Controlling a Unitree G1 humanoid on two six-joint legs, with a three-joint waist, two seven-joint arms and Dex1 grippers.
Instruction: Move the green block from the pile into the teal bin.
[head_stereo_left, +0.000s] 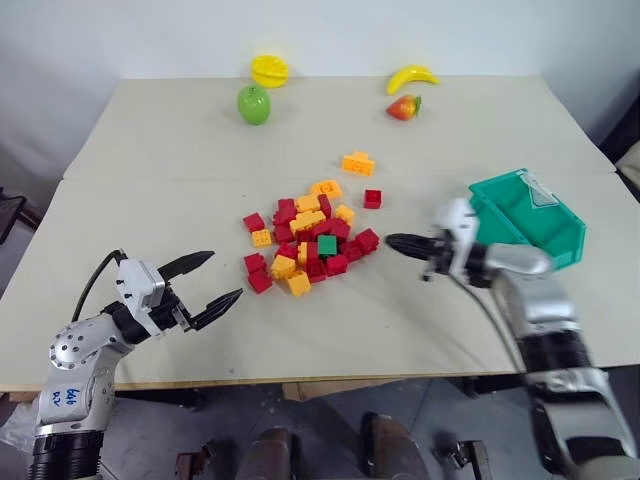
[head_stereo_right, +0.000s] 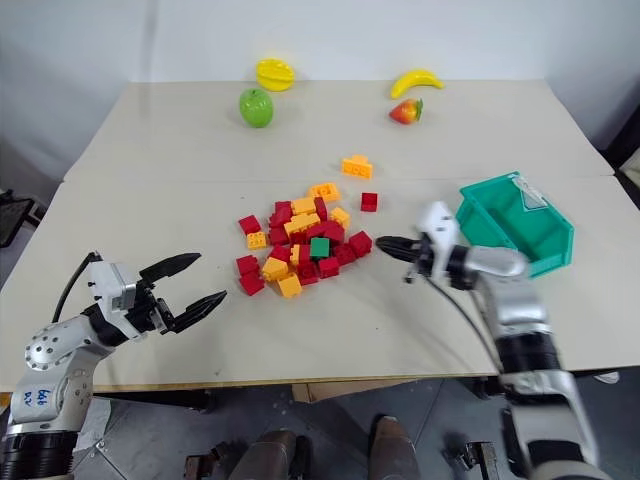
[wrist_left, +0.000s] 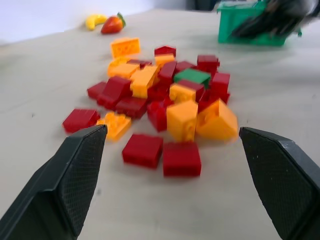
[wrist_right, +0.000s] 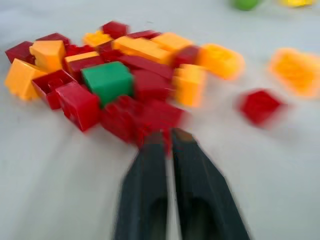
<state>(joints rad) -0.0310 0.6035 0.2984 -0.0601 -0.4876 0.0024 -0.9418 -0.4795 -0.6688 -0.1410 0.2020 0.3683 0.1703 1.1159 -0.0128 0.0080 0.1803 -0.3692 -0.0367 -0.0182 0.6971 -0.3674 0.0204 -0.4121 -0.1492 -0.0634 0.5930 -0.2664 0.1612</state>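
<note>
Beige table (head_stereo_left: 180, 140) against white wall (head_stereo_left: 120, 35), two boards with seam between.

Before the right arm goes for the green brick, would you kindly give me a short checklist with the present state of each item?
1. Small dark-green square plastic brick visible on top of the pile of red and orange plastic bricks: ok.
2. Green brick free of both pincers: ok.
3. Right pincer empty, beside the pile: ok.
4. Right pincer open enough to take the brick: not ok, fingers almost together.
5. Left pincer open and apart from the pile: ok.
6. Teal rectangular plastic bin upright on the table, open side up: ok.
</note>
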